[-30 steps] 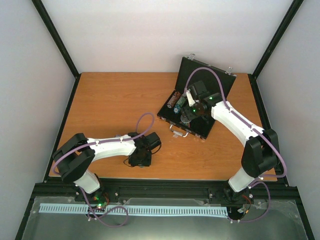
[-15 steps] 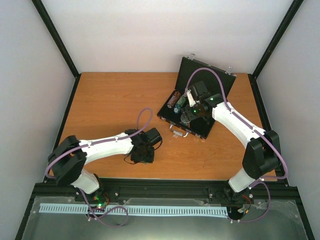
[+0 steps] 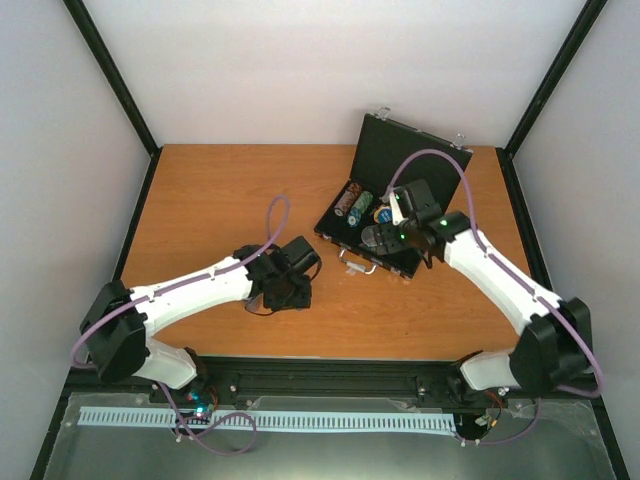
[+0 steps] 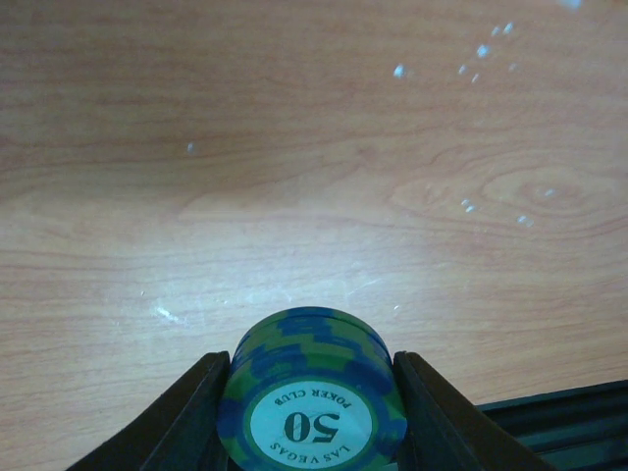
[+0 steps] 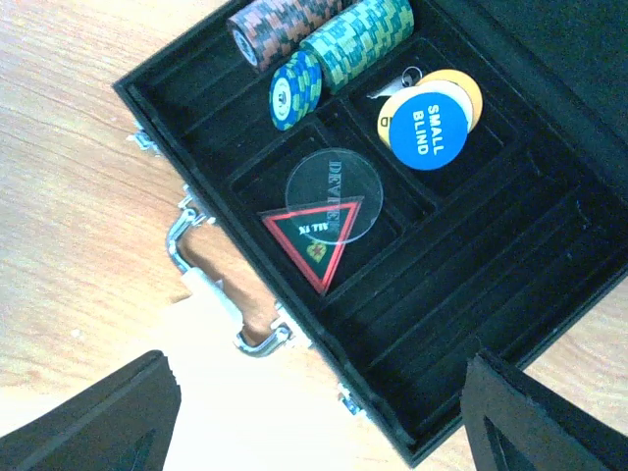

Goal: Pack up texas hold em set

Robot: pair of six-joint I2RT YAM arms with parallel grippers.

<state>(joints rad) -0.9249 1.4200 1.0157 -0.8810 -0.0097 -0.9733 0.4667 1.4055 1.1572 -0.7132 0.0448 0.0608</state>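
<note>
While left pincer (image 4: 311, 365) clamps a half-cropped chip stack (image 4: 312, 417), right pincer (image 5: 319, 368) gapes.

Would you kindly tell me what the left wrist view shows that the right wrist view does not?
Only left wrist: a blue-and-green stack of round poker chips marked 50, clamped in the left gripper. Only right wrist: the open flat black case holding chip rows, a blue round disc and a dark triangular token, beneath the open right gripper. Both: the orange-brown wooden table.
</note>
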